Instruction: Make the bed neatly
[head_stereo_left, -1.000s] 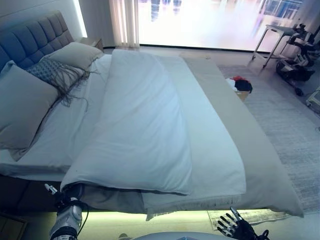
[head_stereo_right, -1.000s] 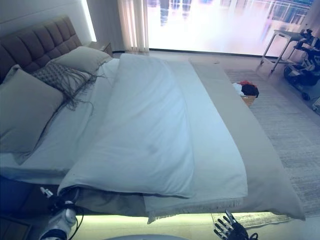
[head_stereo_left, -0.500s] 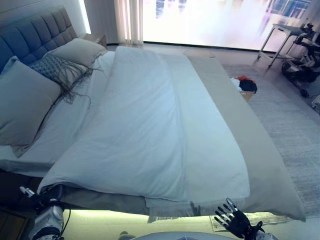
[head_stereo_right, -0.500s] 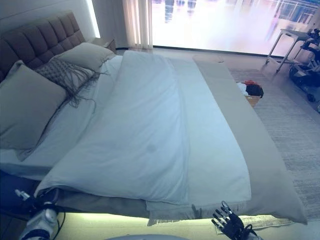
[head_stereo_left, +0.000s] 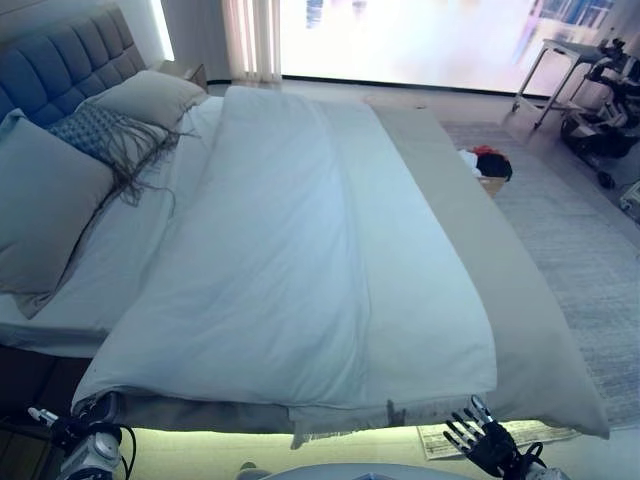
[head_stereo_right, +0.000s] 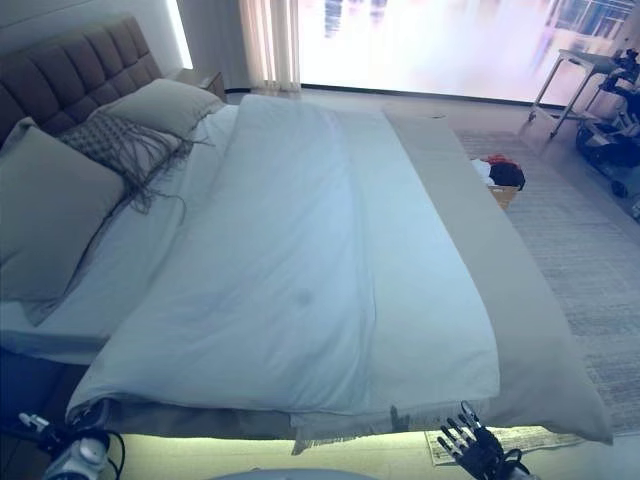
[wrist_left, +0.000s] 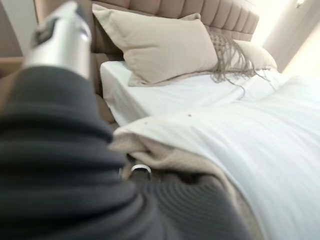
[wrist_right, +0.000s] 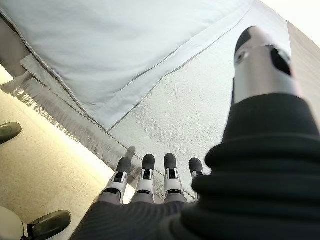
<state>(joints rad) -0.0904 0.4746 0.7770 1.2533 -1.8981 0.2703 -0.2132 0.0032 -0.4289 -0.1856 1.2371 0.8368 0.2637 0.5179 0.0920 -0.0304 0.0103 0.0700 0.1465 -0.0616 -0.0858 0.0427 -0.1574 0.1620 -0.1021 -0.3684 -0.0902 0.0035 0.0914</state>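
Note:
A white duvet (head_stereo_left: 290, 250) lies spread over the bed, on a beige fringed blanket (head_stereo_left: 480, 230) that shows along the right side. My left hand (head_stereo_left: 95, 415) is at the bed's near left corner, open under the duvet's corner (wrist_left: 150, 132); the cloth covers most of its fingers. My right hand (head_stereo_left: 490, 445) is open with fingers (wrist_right: 145, 175) spread, low by the near right edge, just below the blanket's fringe (wrist_right: 65, 112), holding nothing.
Two beige pillows (head_stereo_left: 45, 210) (head_stereo_left: 150, 98) and a fringed cushion (head_stereo_left: 95, 130) lean on the padded headboard (head_stereo_left: 50, 60). A basket of clothes (head_stereo_left: 485, 165) stands on the rug (head_stereo_left: 590, 260) to the right. A side table (head_stereo_left: 560, 60) and equipment (head_stereo_left: 600, 120) stand far right.
My left hand has drawn the duvet's near corner to the left and toward me, so the duvet now lies wider and flatter. The right hand has hardly moved.

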